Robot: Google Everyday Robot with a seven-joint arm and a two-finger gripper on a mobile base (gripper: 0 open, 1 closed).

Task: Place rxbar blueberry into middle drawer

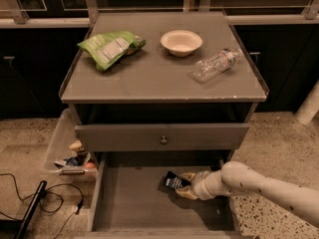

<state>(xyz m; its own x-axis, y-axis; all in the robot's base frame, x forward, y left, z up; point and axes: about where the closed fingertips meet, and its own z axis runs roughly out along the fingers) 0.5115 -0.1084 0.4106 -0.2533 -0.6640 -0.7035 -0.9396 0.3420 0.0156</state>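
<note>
The rxbar blueberry point(173, 181), a small dark navy bar with white lettering, is inside the open middle drawer point(134, 203), right of its middle and low over the grey floor. My gripper point(183, 184) reaches into the drawer from the right on a white arm and is shut on the bar's right end. Whether the bar touches the floor I cannot tell.
On the cabinet top lie a green snack bag point(109, 47), a white bowl point(181, 42) and a clear plastic bottle point(215, 63). A shut drawer front with a round knob point(163, 140) sits above the open drawer. A bin of small items point(70, 156) and black cables point(30, 203) are at the left.
</note>
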